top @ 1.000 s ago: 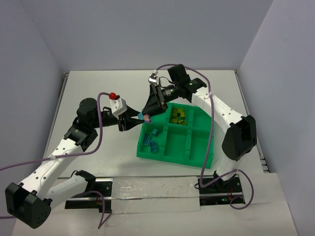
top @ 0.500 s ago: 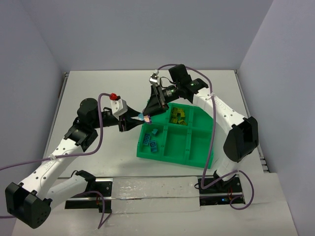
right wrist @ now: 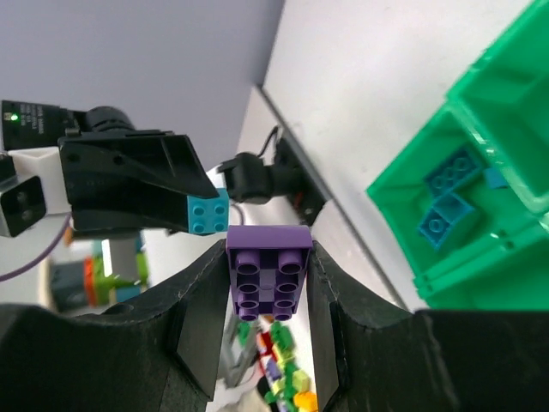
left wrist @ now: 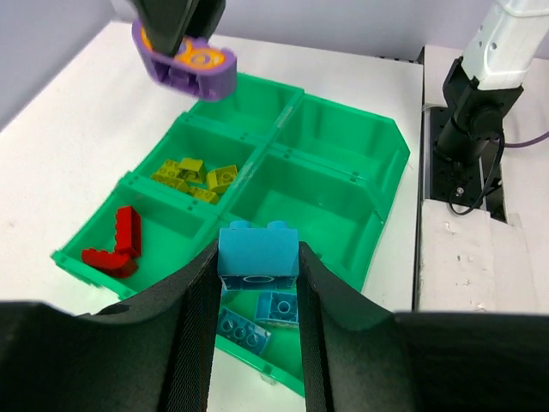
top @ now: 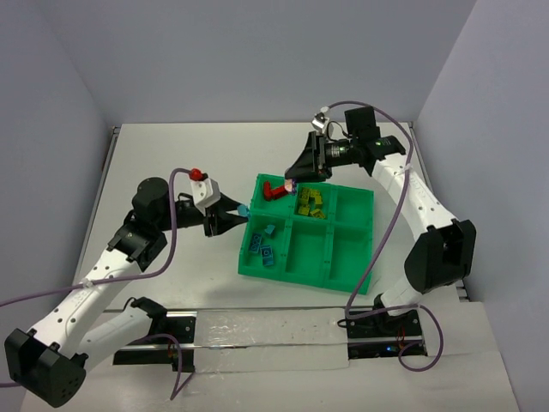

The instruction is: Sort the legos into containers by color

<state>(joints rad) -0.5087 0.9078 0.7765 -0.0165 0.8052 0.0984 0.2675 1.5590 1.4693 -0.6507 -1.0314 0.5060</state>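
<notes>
Now, left jaws are clenched on a cyan brick (left wrist: 257, 256), held off the table (top: 171, 154) right at the left edge of the green tray (top: 296, 276). Tray sits mid-table, 2 rows of 3 compts. Near-left compt has the blue legos (top: 264, 245), a few lying loose. Far-left compt has the red legos (top: 274, 190), joined in an L shape. Right jaws grip a purple brick (right wrist: 268, 279) w/ an orange bit on it, held up in the air over the tray's far side, approx btw the red compt and the far-middle one. Far-middle compt holds the yellow-green legos (top: 310, 203) in a loose pile.
</notes>
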